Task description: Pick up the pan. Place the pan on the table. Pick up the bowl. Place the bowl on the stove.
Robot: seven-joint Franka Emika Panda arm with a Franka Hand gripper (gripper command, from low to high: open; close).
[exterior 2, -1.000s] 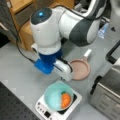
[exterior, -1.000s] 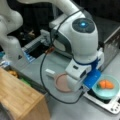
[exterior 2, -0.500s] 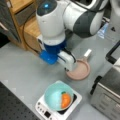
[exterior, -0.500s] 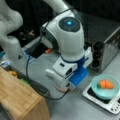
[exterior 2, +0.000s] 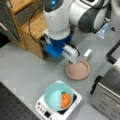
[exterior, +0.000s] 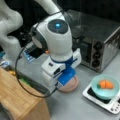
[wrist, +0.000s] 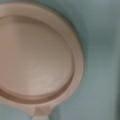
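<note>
Grey table [exterior 2: 22, 72] with pink pan [exterior 2: 78, 70], white stove [exterior 2: 42, 107], toaster oven [exterior: 100, 42].

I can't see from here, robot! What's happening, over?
Gripper low over pan, fingers hidden. Pan flat on table. Bowl on stove. Nothing in the way.

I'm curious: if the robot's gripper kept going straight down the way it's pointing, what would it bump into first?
Most likely the pan. The wrist view looks straight at its pink inside, and in a front view the gripper hangs by the pan's rim on the table. Depth is unclear.
</note>
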